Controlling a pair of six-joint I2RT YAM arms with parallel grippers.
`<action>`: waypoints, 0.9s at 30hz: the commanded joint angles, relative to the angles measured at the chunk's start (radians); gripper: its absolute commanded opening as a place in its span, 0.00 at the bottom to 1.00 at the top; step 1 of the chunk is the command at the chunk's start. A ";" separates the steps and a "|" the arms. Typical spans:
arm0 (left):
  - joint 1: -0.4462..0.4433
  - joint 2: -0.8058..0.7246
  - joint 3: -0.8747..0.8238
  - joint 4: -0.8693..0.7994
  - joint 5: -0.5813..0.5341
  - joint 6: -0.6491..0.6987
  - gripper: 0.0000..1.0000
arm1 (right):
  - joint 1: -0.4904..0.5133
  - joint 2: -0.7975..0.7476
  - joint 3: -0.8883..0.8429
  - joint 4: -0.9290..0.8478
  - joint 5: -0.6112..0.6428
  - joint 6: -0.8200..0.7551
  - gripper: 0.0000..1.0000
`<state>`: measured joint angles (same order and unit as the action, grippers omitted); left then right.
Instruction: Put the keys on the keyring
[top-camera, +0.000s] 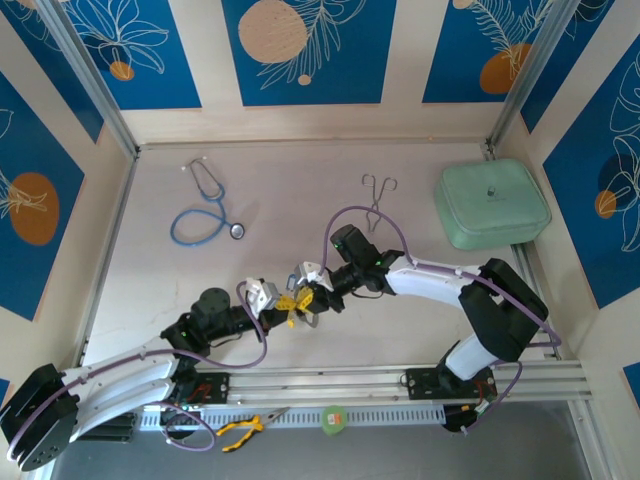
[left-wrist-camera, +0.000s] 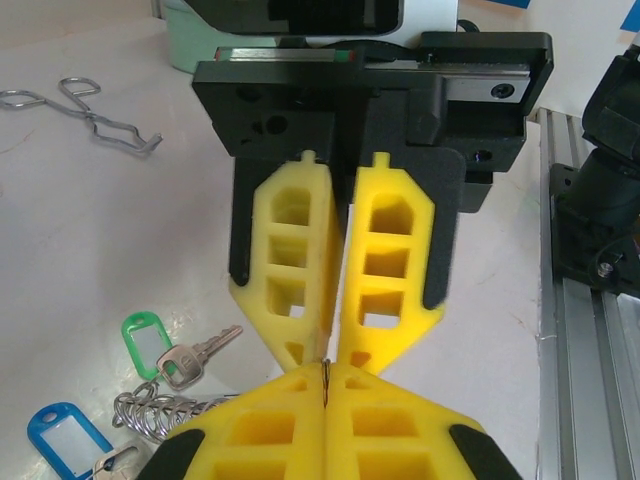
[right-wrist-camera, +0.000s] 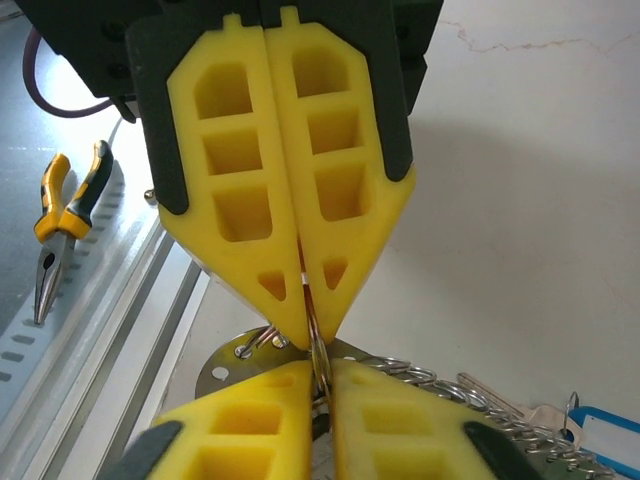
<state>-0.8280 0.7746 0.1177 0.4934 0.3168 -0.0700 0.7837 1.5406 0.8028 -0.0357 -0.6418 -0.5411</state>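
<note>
Keyring (right-wrist-camera: 316, 345) is pinched edge-on above the table's near centre, its visible wire running along the tip-to-tip line. Left gripper (left-wrist-camera: 327, 372) is clamped tight on it and right gripper is still closing on it. Beaded chain (left-wrist-camera: 150, 410) and green tab (left-wrist-camera: 147, 338) trail onto the table. One key (left-wrist-camera: 195, 353) points up-right in the left wrist view.

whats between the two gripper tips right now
A thin wire loop of the keyring, pinched by the left gripper, with the right gripper still closing on it; the right wrist view shows it.

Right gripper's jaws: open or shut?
Slightly open. The right gripper has its jaws a little apart, closing on a thin wire of the keyring.
</note>
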 joint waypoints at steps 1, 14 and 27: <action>-0.005 -0.011 -0.006 0.054 0.015 0.011 0.00 | 0.002 0.005 0.018 0.000 -0.030 0.005 0.04; -0.005 -0.056 0.096 -0.269 -0.087 0.070 0.34 | 0.011 -0.018 0.136 -0.375 0.148 -0.162 0.00; -0.006 0.001 0.178 -0.366 -0.030 0.120 0.29 | 0.063 -0.006 0.229 -0.467 0.229 -0.187 0.00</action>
<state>-0.8280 0.7666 0.2634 0.1478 0.2588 0.0223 0.8333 1.5299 0.9962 -0.4633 -0.4053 -0.7109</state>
